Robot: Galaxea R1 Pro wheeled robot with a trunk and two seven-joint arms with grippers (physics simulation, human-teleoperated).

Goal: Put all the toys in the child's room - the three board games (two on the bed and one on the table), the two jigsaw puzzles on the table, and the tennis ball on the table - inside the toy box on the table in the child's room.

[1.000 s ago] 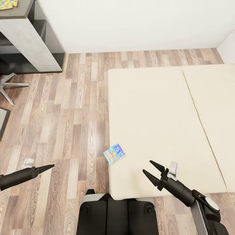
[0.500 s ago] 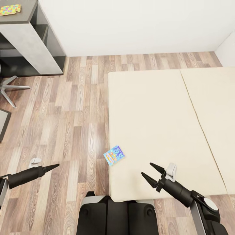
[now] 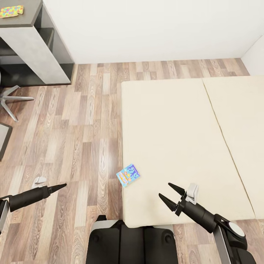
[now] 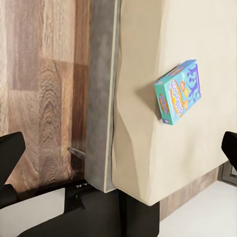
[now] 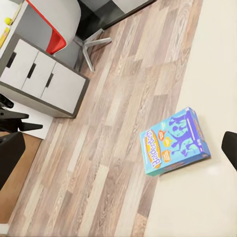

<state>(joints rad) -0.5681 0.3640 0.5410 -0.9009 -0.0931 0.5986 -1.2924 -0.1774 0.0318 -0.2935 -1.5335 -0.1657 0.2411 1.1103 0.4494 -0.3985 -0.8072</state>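
Observation:
A small blue board game lies flat on the cream bed, close to the mattress's left edge near its front corner. My right gripper hovers open over the mattress, a short way right of the box and nearer to me; the box lies ahead of its spread fingers. My left gripper hangs over the wood floor left of the bed, pointing at the box, its fingers wide apart. One jigsaw puzzle rests on the dark table at the far left. The toy box is out of view.
A chair's star base stands on the plank floor beside the table. White drawer fronts and a red chair seat lie beyond the box. My base sits at the bed's near corner. A white wall closes the far side.
A second ago the whole view shifted slightly as the camera moved. In the last half second nothing has visibly moved; both grippers hold their poses.

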